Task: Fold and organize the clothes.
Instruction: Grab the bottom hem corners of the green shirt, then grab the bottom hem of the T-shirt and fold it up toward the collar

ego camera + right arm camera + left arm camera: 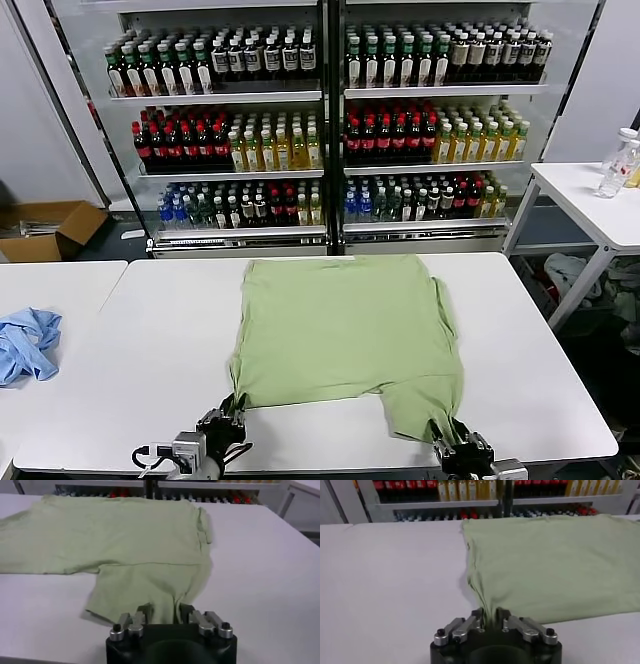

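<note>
The pale green polo shirt point(340, 330) lies on the white table point(160, 350), plain side up; collar, buttons and chest print are hidden. Its near right part hangs lower than the near left hem. My left gripper point(228, 418) is at the shirt's near left corner, closing on a bunch of fabric, as the left wrist view point(490, 616) shows. My right gripper point(452, 442) is at the near right corner, with shirt fabric filling the gap between its fingers in the right wrist view point(165, 611). The shirt spreads away from both grippers point(555, 555) point(125, 535).
A crumpled blue cloth point(25, 345) lies on the adjoining table at the left. Shelves of bottles point(330, 130) stand behind the table. A side table with bottles point(600, 200) is at the right, a cardboard box point(50, 230) on the floor at the left.
</note>
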### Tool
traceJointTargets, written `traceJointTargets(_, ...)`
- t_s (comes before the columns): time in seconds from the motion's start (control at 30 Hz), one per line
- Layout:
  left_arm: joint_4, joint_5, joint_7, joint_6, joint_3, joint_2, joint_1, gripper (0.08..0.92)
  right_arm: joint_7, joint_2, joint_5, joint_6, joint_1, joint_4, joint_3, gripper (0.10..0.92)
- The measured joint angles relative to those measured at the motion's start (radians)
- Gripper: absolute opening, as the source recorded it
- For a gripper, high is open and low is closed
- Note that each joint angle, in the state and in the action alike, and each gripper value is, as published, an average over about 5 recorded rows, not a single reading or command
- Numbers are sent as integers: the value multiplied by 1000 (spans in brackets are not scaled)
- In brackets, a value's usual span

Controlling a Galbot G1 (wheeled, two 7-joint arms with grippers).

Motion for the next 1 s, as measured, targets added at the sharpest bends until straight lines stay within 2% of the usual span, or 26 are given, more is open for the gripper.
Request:
traceJointTargets(0.1,-2,-25,3,0,-9,8,1,114,-6,-8,22,10,5,11,6,135)
traceJointTargets(0.2,-9,-52,8,-4,-20,18,8,87,-11,-19,41,26,13,31,17,106)
traceJointTargets(0.57,-109,-146,15,-30,-85,76,34,84,-2,-81,99,82,119,55,40,106)
traceJointTargets(0.8,-130,-209,15,-40,-90,121,-4,84,0,-123,105,102,293,-36,-18,106)
traceJointTargets(1.0,-75,-254,15,-54,-68,159,-99,84,-18,-133,77,112,473,-152,-108,106)
